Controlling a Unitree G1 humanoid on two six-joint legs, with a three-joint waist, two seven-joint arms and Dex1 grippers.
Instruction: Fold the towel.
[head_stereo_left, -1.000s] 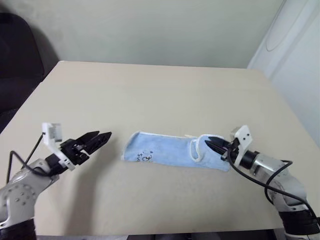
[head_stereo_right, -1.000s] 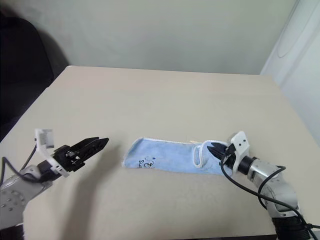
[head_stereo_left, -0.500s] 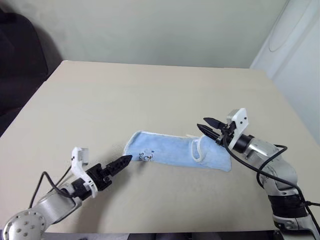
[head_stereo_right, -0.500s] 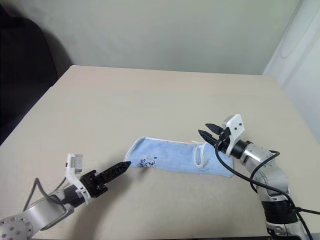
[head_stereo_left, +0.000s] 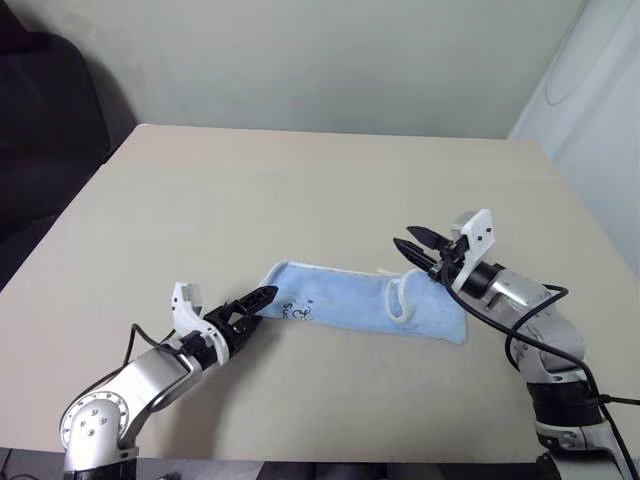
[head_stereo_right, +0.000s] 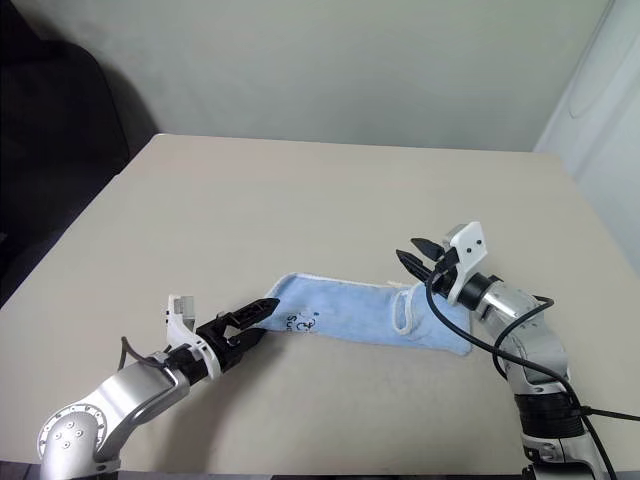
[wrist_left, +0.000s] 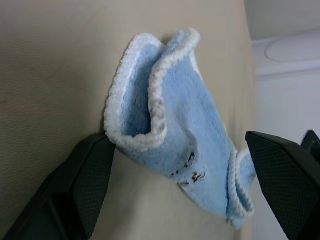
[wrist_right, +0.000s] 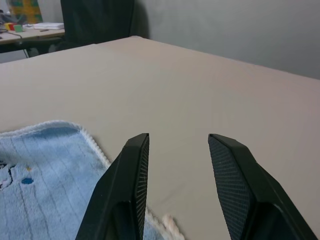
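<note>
**Left gripper spread wide at the towel's end, right gripper raised and empty**

Left eye view: left gripper (head_stereo_left: 255, 303) has its two black fingers wide apart at the near-left end of the towel (head_stereo_left: 355, 308), a small light blue terry cloth rectangle with white trimmed edges, folded into a long strip on the beige table (head_stereo_left: 300, 190). Its tips sit at that end; nothing is clamped. Right gripper (head_stereo_left: 413, 250) hovers above the strip's far end, fingers partly apart and empty, just over the white cord loop (head_stereo_left: 398, 303).

Right eye view: the same layout; the dark printed mark (head_stereo_right: 303, 321) lies just ahead of the left gripper's tips.

Left wrist view: both wide black fingers (wrist_left: 82, 182) flank the towel's doubled, white-trimmed end, one touching its edge, the other standing beside it.

Right wrist view: two black fingers (wrist_right: 132, 185) stand partly open over bare table, the towel's blue corner just below and beside them.

Against a second ago: the left gripper, then well apart from the towel, has come in and down to its end. The right gripper, then low at the other end, has lifted off and opened slightly. The towel lies as it did.
</note>
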